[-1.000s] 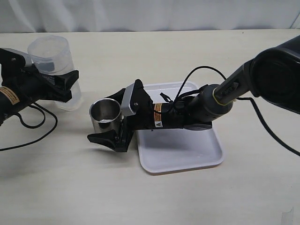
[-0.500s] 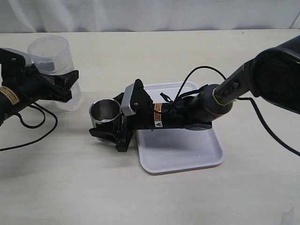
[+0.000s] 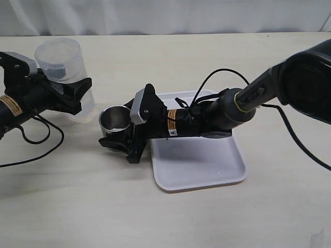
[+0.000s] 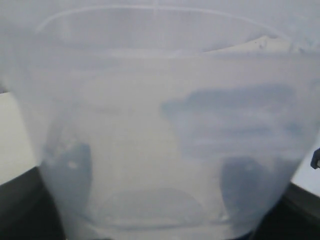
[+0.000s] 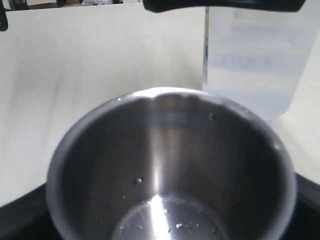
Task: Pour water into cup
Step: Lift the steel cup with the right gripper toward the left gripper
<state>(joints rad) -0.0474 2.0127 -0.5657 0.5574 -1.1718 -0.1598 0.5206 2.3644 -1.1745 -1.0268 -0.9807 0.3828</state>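
Broadly, the scene is carried by a pale, matte table (image 3: 170,62), on which a white, shallow, round-cornered plastic tray (image 3: 207,165) has been laid flat. The tray is crossed by the right arm so that the cup beside its rim can be reached.

A tall transparent plastic container (image 3: 59,59), cylindrical and marked with a blue-and-white label, is clasped by the left gripper (image 3: 70,90). It is held upright and near the cup, presumably so that it can be tipped over the cup.

The cup (image 3: 114,120), short, wide and of brushed steel with a shiny inner wall, is stood on the table just beside the tray. It is clamped between the jaws of the right gripper (image 3: 120,126), apparently to be steadied for pouring.

Water (image 5: 165,220) is seen only as scattered droplets on the cup's floor and inner wall. How much is kept in the container cannot be told.
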